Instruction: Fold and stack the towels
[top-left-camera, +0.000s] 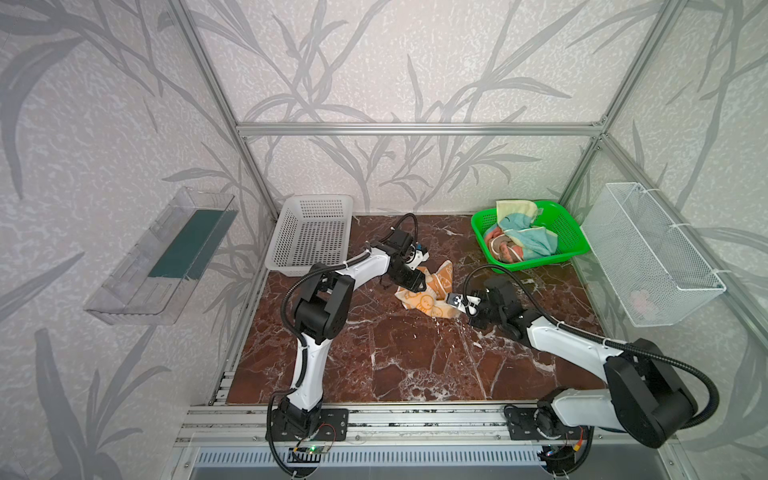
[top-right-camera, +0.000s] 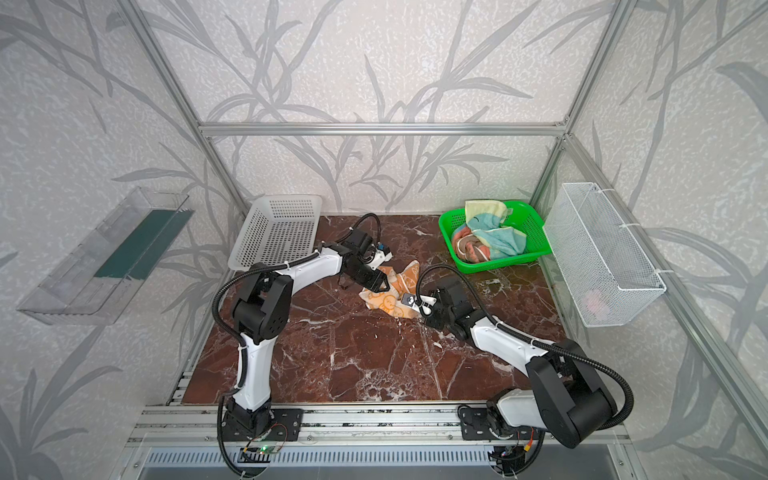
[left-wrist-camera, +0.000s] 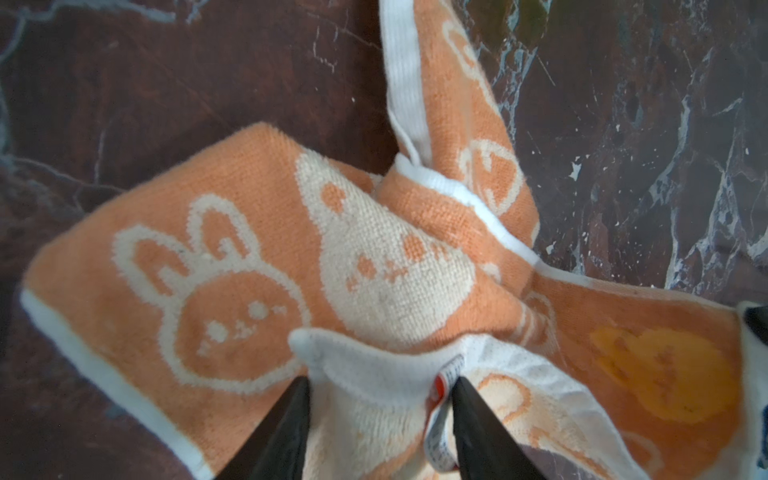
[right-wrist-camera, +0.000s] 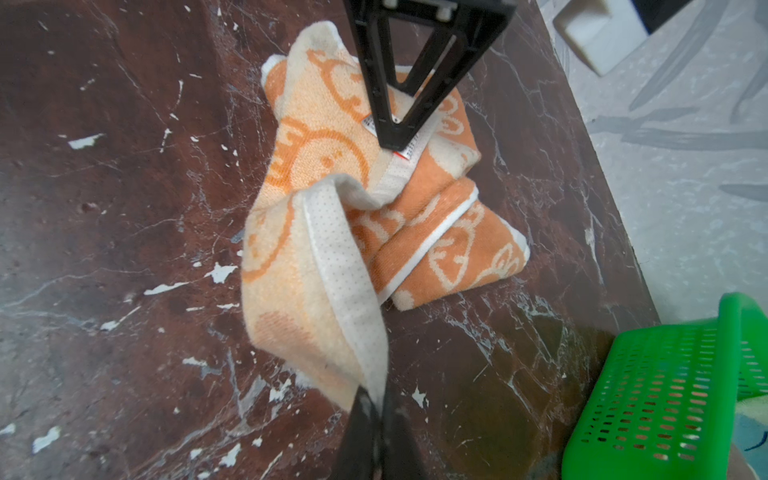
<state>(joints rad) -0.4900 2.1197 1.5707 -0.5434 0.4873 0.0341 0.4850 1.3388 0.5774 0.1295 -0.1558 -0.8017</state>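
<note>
Three towels in total. One is out on the brown marble-look tabletop (top-left-camera: 415, 357): the orange terry towel with white bunnies (top-left-camera: 419, 305). It's crumpled in a heap around the middle, between the two arms.

The other two are bunched together in the green slotted plastic basket (top-left-camera: 569, 235) at the back right corner: a pale yellow and teal terry towel (top-left-camera: 523, 232) on top, and a salmon-pink terry towel (top-left-camera: 498, 247) tucked under it.

Two grippers, both on the orange one. The right gripper (right-wrist-camera: 376, 399) is clamped tight on a corner of the white hem, with that edge lifted off the table. The left gripper (left-wrist-camera: 378, 384) points down at the heap, and its two black fingers (left-wrist-camera: 291, 415) stand apart on either side of a folded white hem corner with a little care label (left-wrist-camera: 440, 424). It's not squeezing the cloth yet, just straddling it.

There's also one white perforated plastic basket (top-left-camera: 309, 237) at the back left with nothing in it. On the side walls, one white wire mesh basket (top-left-camera: 652, 257) hangs on the right and one clear plastic tray (top-left-camera: 158, 257) on the left.
</note>
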